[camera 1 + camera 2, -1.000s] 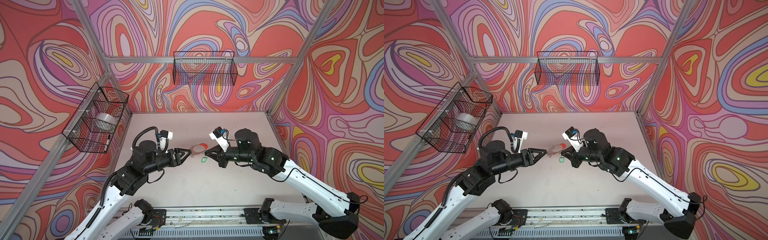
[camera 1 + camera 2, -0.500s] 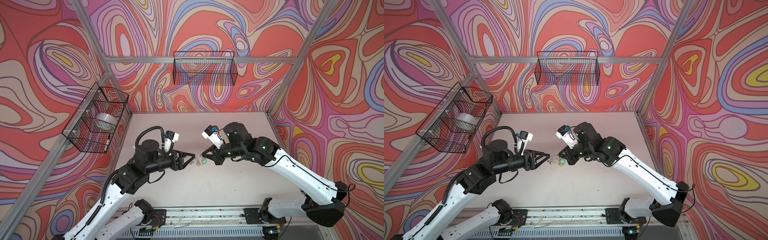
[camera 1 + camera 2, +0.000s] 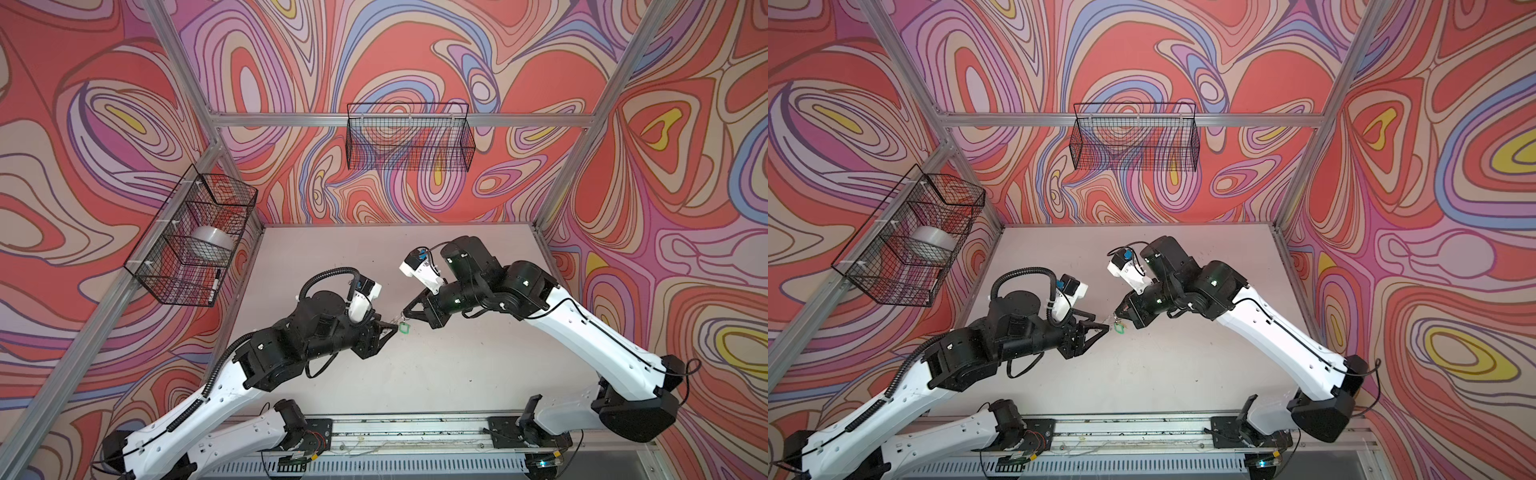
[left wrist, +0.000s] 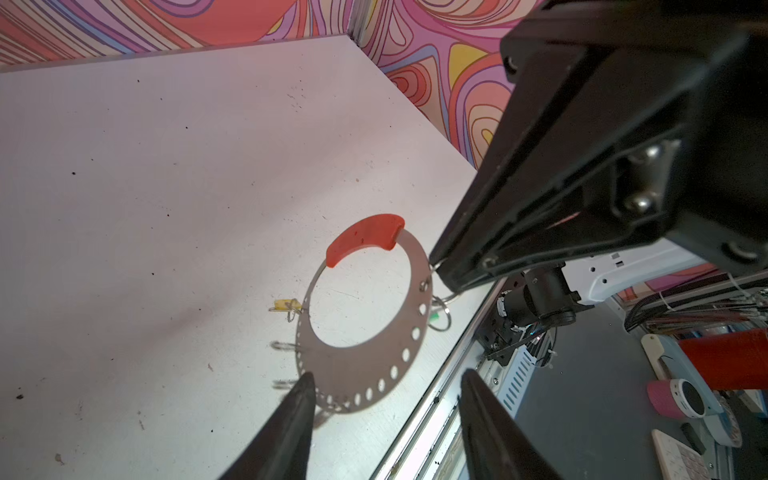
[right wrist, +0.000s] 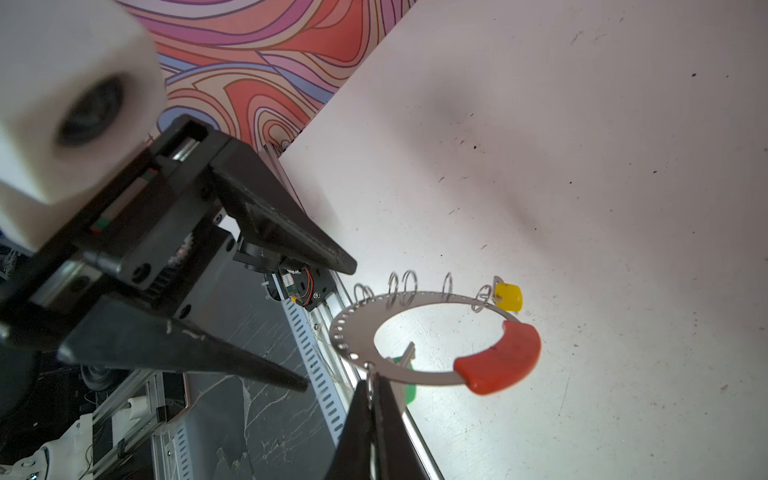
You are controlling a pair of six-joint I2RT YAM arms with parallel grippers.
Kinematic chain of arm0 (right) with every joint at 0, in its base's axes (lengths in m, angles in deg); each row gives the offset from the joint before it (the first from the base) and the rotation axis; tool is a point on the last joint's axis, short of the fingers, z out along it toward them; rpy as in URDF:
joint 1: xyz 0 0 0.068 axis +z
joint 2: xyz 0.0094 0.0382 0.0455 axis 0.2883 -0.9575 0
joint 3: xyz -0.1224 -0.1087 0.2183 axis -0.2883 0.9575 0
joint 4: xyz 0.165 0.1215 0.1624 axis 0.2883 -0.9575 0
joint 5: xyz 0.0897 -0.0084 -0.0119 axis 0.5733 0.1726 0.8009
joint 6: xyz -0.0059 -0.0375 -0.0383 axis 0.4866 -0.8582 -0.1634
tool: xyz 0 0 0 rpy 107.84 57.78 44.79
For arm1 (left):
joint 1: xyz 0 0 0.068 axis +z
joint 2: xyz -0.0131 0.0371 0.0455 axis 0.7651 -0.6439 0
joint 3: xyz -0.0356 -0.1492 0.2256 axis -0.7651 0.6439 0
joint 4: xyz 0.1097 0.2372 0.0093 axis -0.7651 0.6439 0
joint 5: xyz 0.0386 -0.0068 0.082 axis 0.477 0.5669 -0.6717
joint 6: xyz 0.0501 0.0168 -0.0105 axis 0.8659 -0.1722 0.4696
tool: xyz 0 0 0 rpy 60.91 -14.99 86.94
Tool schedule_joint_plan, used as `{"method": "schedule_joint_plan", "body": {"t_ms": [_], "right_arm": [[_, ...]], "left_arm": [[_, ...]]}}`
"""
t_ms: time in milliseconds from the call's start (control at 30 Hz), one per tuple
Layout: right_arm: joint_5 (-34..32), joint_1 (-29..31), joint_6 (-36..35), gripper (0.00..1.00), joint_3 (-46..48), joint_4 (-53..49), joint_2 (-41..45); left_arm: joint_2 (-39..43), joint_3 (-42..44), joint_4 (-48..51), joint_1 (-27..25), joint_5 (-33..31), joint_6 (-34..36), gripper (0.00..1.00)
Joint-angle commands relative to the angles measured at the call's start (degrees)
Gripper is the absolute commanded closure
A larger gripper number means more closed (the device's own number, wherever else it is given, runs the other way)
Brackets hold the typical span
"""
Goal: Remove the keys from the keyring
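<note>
I see right claw [image 5: 372, 376] clamped shut on keyring [image 4: 361, 365] rim, holding it above bench [image 4: 166, 208] centre. Left claw [image 4: 386, 374] spread apart, just beside ring. Green key [image 5: 409, 390] dangles near grip; yellow key [image 5: 508, 297] across ring.

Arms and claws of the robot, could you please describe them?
Both arms have white shells and black joints. The left arm carries a ribbed black cable hose; the right arm thin black wires. The left claw and right claw have tapered black fingers beside white camera blocks.
</note>
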Motion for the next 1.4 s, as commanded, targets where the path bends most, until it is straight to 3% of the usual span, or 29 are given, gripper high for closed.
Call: {"method": "schedule_joint_plan", "body": {"t_ms": [0, 300, 433, 767, 1167, 1367], "right_arm": [[1.7, 0.0, 0.3, 1.0, -1.9, -1.8, -0.5], [3.1, 0.0, -0.3, 1.0, -3.1, -3.6, -1.6], [3.2, 0.0, -0.5, 1.0, -4.4, -4.4, -2.3], [4.2, 0.0, -0.7, 1.0, -7.7, -7.1, -4.5], [5.4, 0.0, -0.4, 1.0, -8.8, -8.4, -5.7], [6.2, 0.0, -0.2, 1.0, -9.6, -8.6, -6.5]], "left_arm": [[1.6, 0.5, 1.3, -0.4, -3.6, 3.3, 0.46], [1.3, 0.5, 0.8, -1.4, 0.4, 7.5, 0.42], [0.7, 0.4, 1.1, -1.8, 2.1, 8.5, 0.46], [-2.7, -1.1, 3.5, -5.3, -3.2, 10.9, 0.74], [-3.8, -2.2, 4.4, -7.7, -8.1, 13.6, 1.0], [-4.5, -2.9, 4.8, -10.9, -12.5, 15.8, 1.0]]}}
